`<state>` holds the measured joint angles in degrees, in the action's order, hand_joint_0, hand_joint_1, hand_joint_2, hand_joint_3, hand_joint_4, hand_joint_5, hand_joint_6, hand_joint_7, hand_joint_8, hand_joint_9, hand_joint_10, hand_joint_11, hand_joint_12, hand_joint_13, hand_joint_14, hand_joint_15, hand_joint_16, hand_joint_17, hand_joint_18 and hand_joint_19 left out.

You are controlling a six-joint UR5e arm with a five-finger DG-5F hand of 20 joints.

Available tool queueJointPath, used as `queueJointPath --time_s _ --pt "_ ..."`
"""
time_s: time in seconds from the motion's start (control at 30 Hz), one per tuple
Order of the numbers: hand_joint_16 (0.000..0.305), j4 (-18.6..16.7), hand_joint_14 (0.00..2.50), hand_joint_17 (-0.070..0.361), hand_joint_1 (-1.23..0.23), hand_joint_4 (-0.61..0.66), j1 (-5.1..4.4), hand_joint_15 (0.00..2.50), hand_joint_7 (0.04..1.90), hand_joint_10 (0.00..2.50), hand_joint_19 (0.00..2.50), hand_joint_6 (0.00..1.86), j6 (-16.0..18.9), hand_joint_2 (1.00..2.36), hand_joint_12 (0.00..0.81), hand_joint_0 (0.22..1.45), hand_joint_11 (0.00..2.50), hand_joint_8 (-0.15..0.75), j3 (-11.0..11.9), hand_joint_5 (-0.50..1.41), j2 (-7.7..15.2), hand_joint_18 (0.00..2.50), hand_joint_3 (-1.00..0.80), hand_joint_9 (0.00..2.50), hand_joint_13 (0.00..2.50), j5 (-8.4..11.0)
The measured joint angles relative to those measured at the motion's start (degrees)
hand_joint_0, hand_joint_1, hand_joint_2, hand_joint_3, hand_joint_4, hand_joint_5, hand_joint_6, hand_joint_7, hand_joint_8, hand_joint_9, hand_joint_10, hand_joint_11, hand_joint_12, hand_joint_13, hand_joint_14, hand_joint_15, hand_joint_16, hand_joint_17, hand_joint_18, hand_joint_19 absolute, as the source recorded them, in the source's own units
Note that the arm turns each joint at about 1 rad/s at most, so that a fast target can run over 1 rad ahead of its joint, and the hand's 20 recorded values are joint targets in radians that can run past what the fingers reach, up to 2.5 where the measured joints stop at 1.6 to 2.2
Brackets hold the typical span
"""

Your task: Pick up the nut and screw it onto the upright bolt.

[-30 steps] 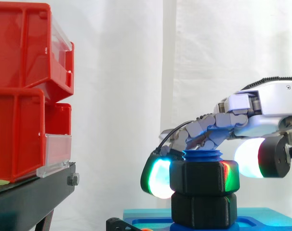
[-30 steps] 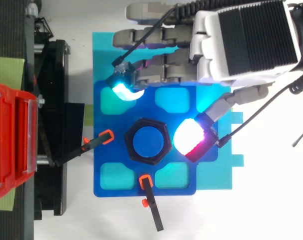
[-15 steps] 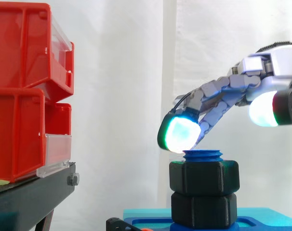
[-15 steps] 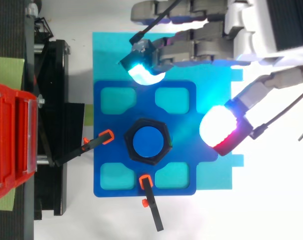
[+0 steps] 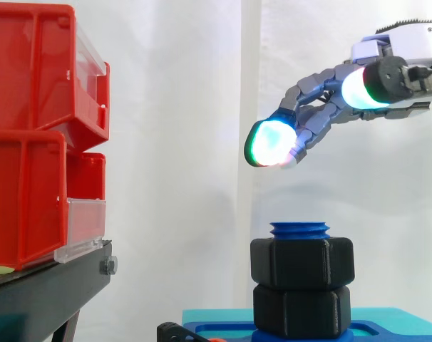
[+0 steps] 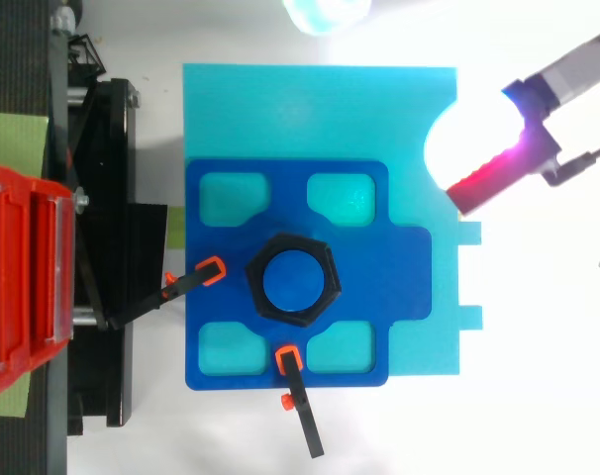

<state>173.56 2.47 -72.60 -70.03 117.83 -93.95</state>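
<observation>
Hand (image 5: pixel 312 110) upper right of side view, fingers loosely extended, empty, well above work. Black nut (image 5: pixel 302 262) sits on blue bolt (image 5: pixel 299 229), lower centre, thread tip protruding: judged screwed on, no grip needed.

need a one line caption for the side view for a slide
Open hand hovers above the black nut seated on the upright blue bolt, red bins at left.

Red bins (image 5: pixel 31 178) on black stand (image 5: pixel 52 288), white curtain (image 5: pixel 180 142)

Black nut (image 5: pixel 302 263), blue bolt (image 5: pixel 299 229), red bins (image 5: pixel 31 135)
</observation>
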Motion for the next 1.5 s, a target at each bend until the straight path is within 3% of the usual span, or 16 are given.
queueJointPath --time_s 0.17,0.47,0.63,1.07,1.5 --pt "0.041 0.3 0.00 0.092 -0.31 0.17 -0.29 0.00 0.68 0.00 0.00 0.50 8.1 1.00 0.335 0.49 0.00 0.228 0.0 -0.23 0.0 0.00 -0.50 0.18 0.00 3.73" --pt "0.042 -0.3 0.00 0.094 -0.35 0.17 -0.73 0.00 0.64 0.00 0.00 0.50 20.6 1.00 0.338 0.50 0.00 0.223 0.0 -0.24 -0.1 0.00 -0.50 0.14 0.00 4.82" --pt "0.043 -1.0 0.00 0.096 -0.36 0.15 -0.78 0.00 0.65 0.00 0.00 0.50 24.2 1.00 0.338 0.49 0.00 0.226 0.0 -0.24 -0.1 0.00 -0.50 0.12 0.00 5.31" --pt "0.046 -1.0 0.00 0.103 -0.35 0.12 -0.63 0.00 0.77 0.00 0.00 0.50 25.5 1.00 0.348 0.47 0.00 0.218 0.0 -0.24 0.0 0.00 -0.50 0.00 0.00 5.19" --pt "0.047 -1.0 0.00 0.105 -0.37 0.11 -0.63 0.00 0.75 0.00 0.00 0.50 25.5 1.00 0.346 0.47 0.00 0.208 0.0 -0.25 -0.1 0.00 -0.50 0.00 0.00 5.23"
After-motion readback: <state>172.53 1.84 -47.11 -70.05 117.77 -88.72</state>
